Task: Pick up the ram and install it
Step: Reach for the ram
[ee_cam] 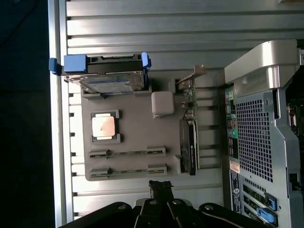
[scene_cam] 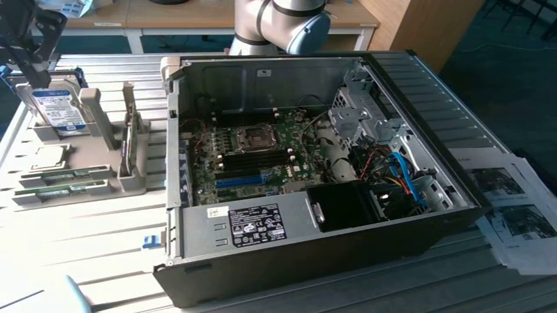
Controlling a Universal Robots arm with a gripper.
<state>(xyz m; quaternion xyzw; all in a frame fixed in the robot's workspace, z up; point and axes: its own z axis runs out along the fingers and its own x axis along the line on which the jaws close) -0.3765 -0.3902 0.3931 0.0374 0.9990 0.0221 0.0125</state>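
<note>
Two ram sticks are counted, both stood on edge and side by side in the slots of one grey holder [scene_cam: 87, 153]: the first ram stick [scene_cam: 62, 175] and, just beside it at the holder's edge, the second ram stick [scene_cam: 59, 192]. Their upper edges are left exposed.

On the same holder, one hard drive [scene_cam: 59, 107] is stood on edge at the far end. One square processor [scene_cam: 51, 155] is seated between the drive and the sticks. One expansion card [scene_cam: 130, 140] is propped upright along the side towards the case, and one white block [ee_cam: 162, 103] is seen near it.

One open computer case [scene_cam: 418, 241] is set on the slatted surface [scene_cam: 87, 228], at the exterior view's right of the holder. Its motherboard [scene_cam: 261, 153] is exposed, with one blue slot [scene_cam: 239, 180]. Printed sheets [scene_cam: 513, 208] are spread beside the case.

The gripper [ee_cam: 160, 186] is held above the holder with its fingers brought together and nothing clamped between them. It is kept apart from both sticks, and in the wrist view the second ram stick is the nearer.
</note>
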